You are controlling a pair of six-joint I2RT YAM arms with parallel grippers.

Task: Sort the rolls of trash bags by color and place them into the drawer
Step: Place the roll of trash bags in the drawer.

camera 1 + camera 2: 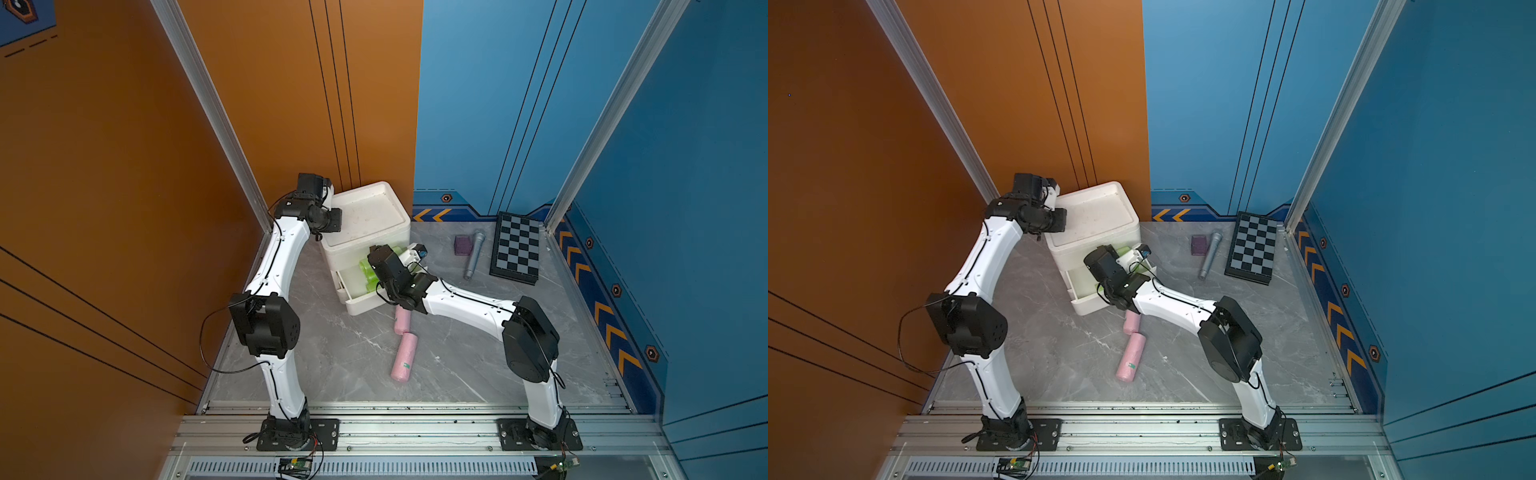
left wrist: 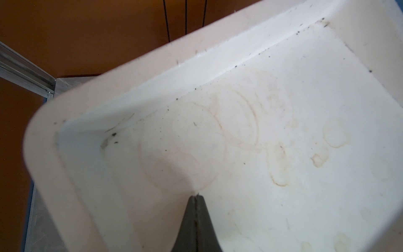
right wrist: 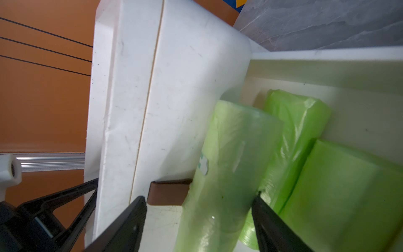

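The white drawer cabinet (image 1: 397, 198) stands at the back left with its lowest drawer (image 1: 365, 306) pulled out. Three lime green rolls lie in that drawer (image 3: 359, 122): one (image 3: 229, 152) between my right fingers, two beside it (image 3: 298, 122) (image 3: 349, 192). My right gripper (image 3: 198, 196) is open over the drawer, and the near finger stands clear of the roll. Two pale pink rolls (image 1: 402, 320) (image 1: 404, 358) lie on the floor in front of the drawer, seen in both top views (image 1: 1132, 357). My left gripper (image 2: 196, 196) is shut and empty on the cabinet's stained top tray (image 2: 283, 131).
A small purple cube (image 1: 463, 245), a slim grey stick (image 1: 474, 255) and a black-and-grey chequered board (image 1: 517, 249) lie at the back right. A brown pull tab (image 3: 168, 192) sits on the cabinet front beside my right fingers. Walls close in on the left, the back and the right.
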